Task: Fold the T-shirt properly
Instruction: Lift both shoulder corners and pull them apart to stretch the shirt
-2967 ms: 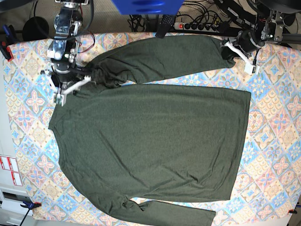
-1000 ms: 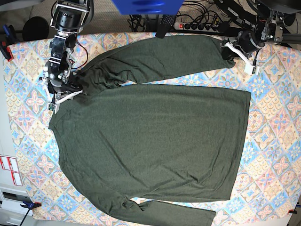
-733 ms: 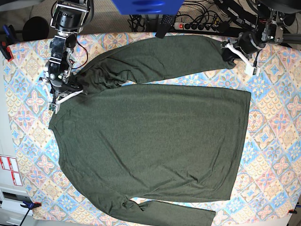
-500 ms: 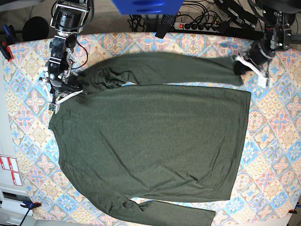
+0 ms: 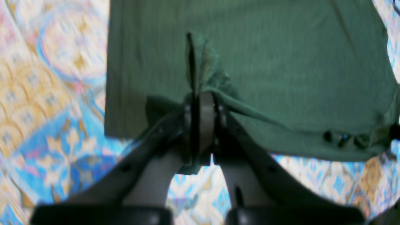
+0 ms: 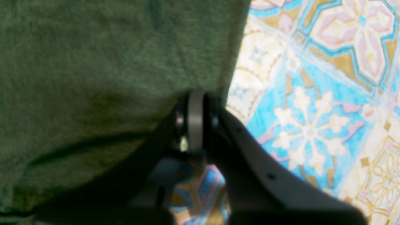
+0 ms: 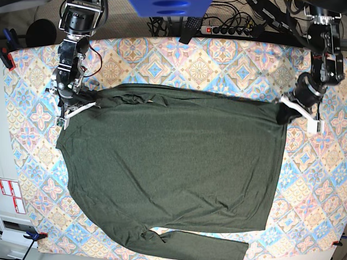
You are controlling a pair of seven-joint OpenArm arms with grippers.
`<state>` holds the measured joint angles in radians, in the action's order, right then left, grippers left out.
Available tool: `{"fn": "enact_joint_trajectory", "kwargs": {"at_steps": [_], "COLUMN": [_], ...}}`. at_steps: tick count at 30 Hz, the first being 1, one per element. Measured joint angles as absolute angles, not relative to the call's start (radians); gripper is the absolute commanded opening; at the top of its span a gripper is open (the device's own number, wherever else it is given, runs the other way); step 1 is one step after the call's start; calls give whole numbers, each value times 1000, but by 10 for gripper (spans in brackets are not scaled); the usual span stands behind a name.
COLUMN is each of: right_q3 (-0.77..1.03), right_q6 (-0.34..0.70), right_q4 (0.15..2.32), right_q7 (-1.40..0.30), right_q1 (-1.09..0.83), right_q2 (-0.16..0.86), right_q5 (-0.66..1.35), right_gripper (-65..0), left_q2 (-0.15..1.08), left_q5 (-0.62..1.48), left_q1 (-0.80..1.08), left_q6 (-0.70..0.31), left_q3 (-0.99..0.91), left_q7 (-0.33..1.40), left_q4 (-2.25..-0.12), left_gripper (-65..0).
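The dark olive T-shirt [image 7: 173, 162] lies spread flat on the patterned tablecloth. Its far long sleeve [image 7: 206, 96] now lies along the body's back edge. My left gripper [image 7: 286, 108] is shut on that sleeve's cuff at the shirt's back right corner. The left wrist view shows the cuff [image 5: 203, 68] bunched between the closed left gripper [image 5: 200, 101]. My right gripper [image 7: 89, 105] is shut on the fabric at the shoulder on the left. The right wrist view shows it [image 6: 195, 100] pinching the shirt's edge [image 6: 93, 78]. The other sleeve [image 7: 195, 244] lies folded along the front edge.
The patterned tablecloth [image 7: 217, 59] covers the table. A power strip [image 7: 227, 30] and cables lie behind the back edge, next to a blue object [image 7: 168, 6]. Clamps [image 7: 32, 234] hold the cloth at the left corners. Bare cloth shows behind the shirt.
My left gripper carried the sleeve cuff from the back right corner forward to the body's corner. The sleeve swung down along the back edge. The right gripper came down and shut on the fabric.
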<state>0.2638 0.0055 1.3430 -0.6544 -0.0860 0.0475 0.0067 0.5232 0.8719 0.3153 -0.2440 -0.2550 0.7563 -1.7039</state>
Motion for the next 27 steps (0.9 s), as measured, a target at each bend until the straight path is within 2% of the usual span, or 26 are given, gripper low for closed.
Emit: {"fn": "enact_joint_trajectory", "kwargs": {"at_steps": [9,22,25,27], "right_q3": [263,262,262,263], "right_q6": [2,2,2,2], "right_q4": [1398,1414,1414,1414], "right_q7": [-673,-664,-663,-674], "right_q1": [-88,-51,-53,-58], "right_q2": [42,42,30,19], "right_q5": [6,7,5,6], "right_gripper": [-650,-650,-650,-650], "left_q2": [509,474,463,468], "left_q5": [723,707,707,706], "left_q1": [192,62,52,53], "left_q6": [-244,-242,-244,-244], "left_q3": [-251,-252,-250,-250], "left_q7": [752,749,752,752], "left_q4": [-1627,-1301,-1271,-1271], "left_gripper": [-650,-650,-650,-627]}}
